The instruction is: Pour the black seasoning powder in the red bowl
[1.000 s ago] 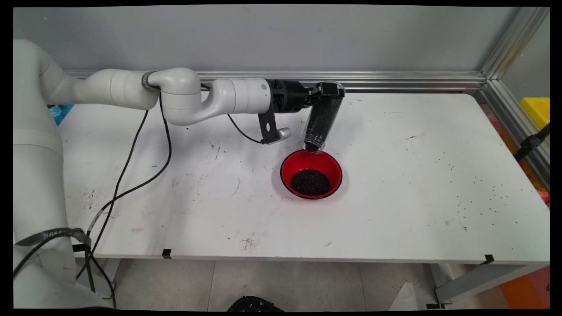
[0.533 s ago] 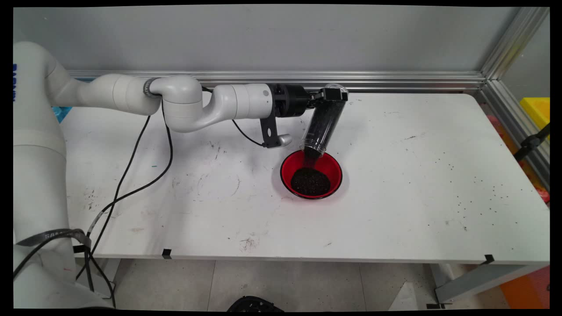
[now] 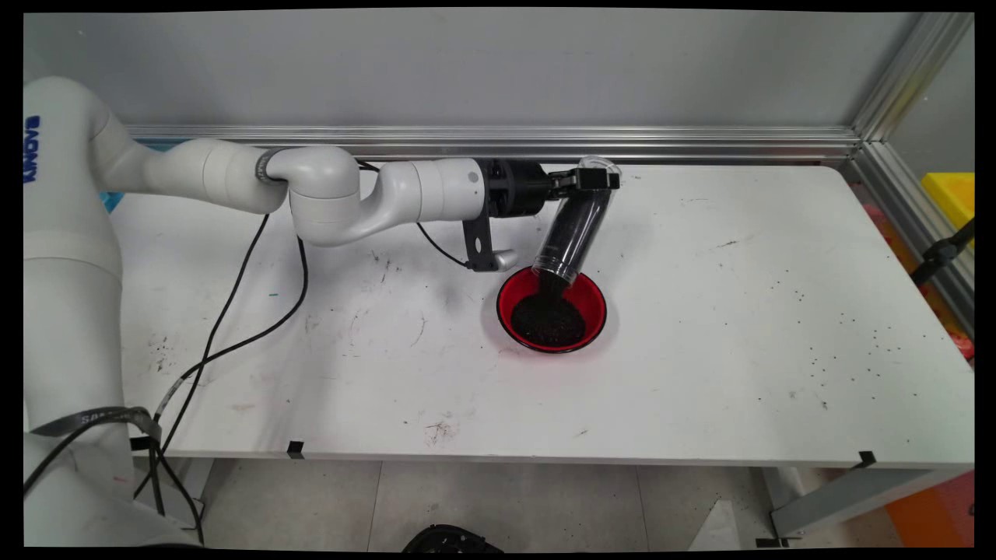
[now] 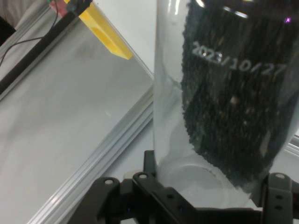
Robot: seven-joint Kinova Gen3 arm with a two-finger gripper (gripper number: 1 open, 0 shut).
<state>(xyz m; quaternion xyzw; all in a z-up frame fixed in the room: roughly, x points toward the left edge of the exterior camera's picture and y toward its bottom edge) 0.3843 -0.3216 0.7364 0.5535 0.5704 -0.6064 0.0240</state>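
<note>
The gripper point(image 3: 597, 178) has its fingers clamped on the closed base end of a clear plastic tube point(image 3: 574, 225), one finger on each side of it; in the hand view the black linkage brackets the tube point(image 4: 219, 116) from the bottom edge. The tube is tipped steeply, base up toward the table's far edge, open mouth down and toward the near side. It is partly filled with small black grains point(image 4: 233, 102) that lie along its lower side, leaving the base end clear; a printed date, 2023/10/27, shows on its wall in the hand view.

The mouth hangs just over the far rim of a red bowl point(image 3: 596, 303), which stands on the white table point(image 3: 700, 350) near the middle, somewhat nearer the far edge. A dark stream of grains runs from the mouth onto a heap of black grains point(image 3: 548, 320) that covers much of the bowl's floor.

Compared with a second ago, the tube's base has swung farther right and its mouth has dropped closer to the bowl. Then at most a thin stream showed between mouth and heap; now grains pour, and the heap looks larger. The bowl has not moved.

Black specks point(image 3: 840, 350) lie scattered toward the table's right edge.
</note>
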